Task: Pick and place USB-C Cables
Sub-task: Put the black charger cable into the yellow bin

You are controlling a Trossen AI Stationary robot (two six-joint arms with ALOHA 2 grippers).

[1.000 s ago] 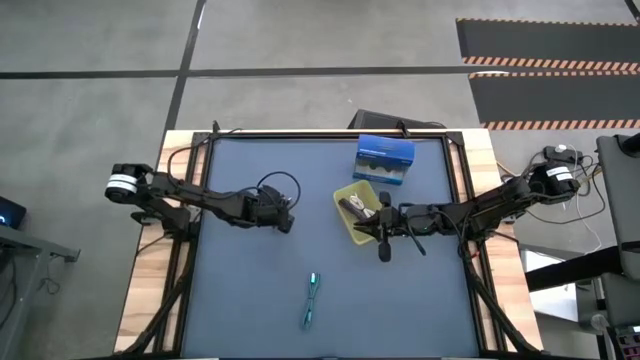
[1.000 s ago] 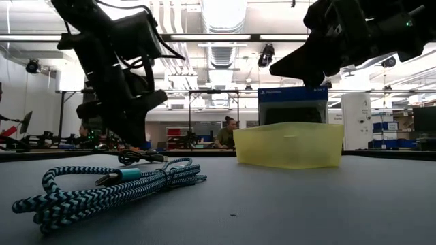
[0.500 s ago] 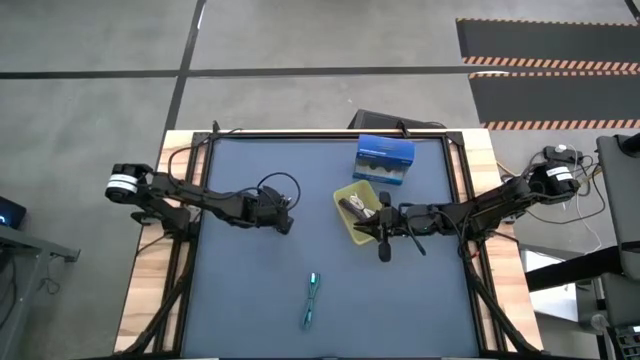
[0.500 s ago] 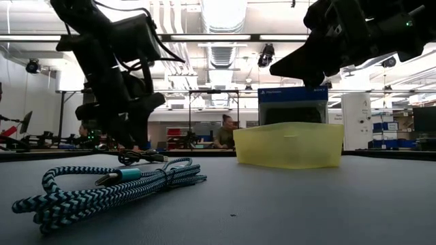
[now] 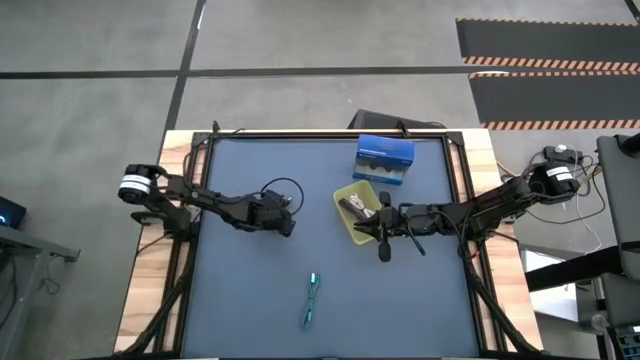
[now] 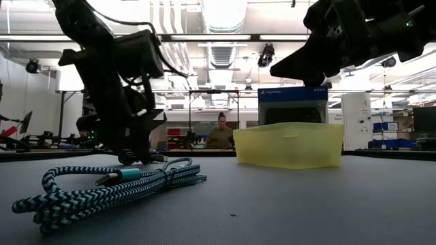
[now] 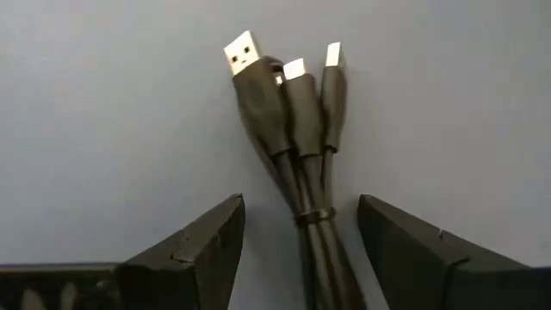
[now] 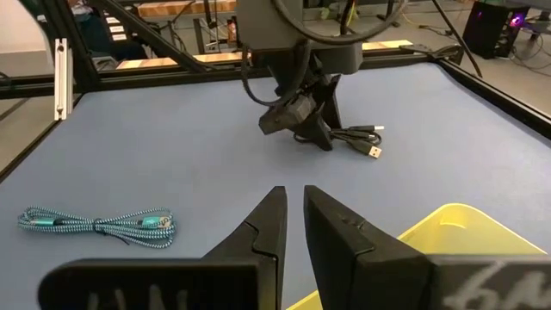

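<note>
Left wrist view — left claw (image 7: 297, 237) has spread wide around black cable (image 7: 293, 112).

A robotics lab: workbenches (image 6: 41, 141), ceiling ducts (image 6: 221, 51) and a seated person (image 6: 219, 134) behind the table (image 5: 250, 290).

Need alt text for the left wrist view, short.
A black cable bundle lies on the blue-grey table, its three plugs fanned out at the far end. The left tool straddles it, fingers open on either side, not touching.

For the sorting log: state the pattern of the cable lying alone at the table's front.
Teal-and-black braided weave on the cable, clearest in the low view.
</note>
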